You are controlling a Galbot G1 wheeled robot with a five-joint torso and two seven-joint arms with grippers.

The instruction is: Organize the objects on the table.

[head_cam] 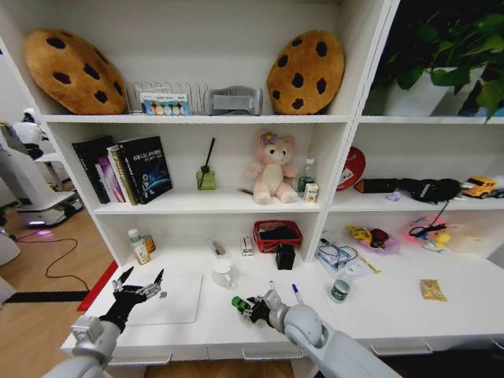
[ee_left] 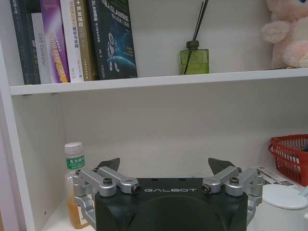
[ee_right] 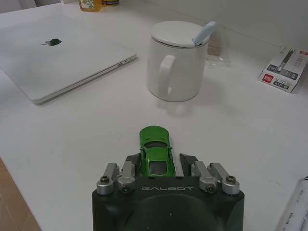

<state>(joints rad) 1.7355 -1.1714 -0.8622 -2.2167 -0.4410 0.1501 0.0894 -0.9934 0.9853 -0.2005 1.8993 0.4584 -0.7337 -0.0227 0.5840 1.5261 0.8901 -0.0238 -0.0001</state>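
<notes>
A tiny green toy car (ee_right: 154, 139) sits between the fingers of my right gripper (ee_right: 155, 162), which is closing on it low over the white table (ee_right: 72, 144). In the head view the car (head_cam: 239, 302) and right gripper (head_cam: 250, 307) are near the table's front edge, in front of a white mug (head_cam: 223, 273). The silver laptop (head_cam: 169, 299) lies shut to the left, with my left gripper (head_cam: 140, 283) hanging open above its left part. Two pens (head_cam: 297, 294) and a small round green-white tin (head_cam: 340, 290) lie to the right of the car.
A drink bottle (ee_left: 74, 183) stands at the back left corner of the table. A red basket (head_cam: 277, 235), a small black box (head_cam: 285, 256) and a flat white-red box (ee_right: 286, 70) sit at the back. Shelves with books (ee_left: 72, 38) and a pink plush bear (head_cam: 272, 167) rise behind.
</notes>
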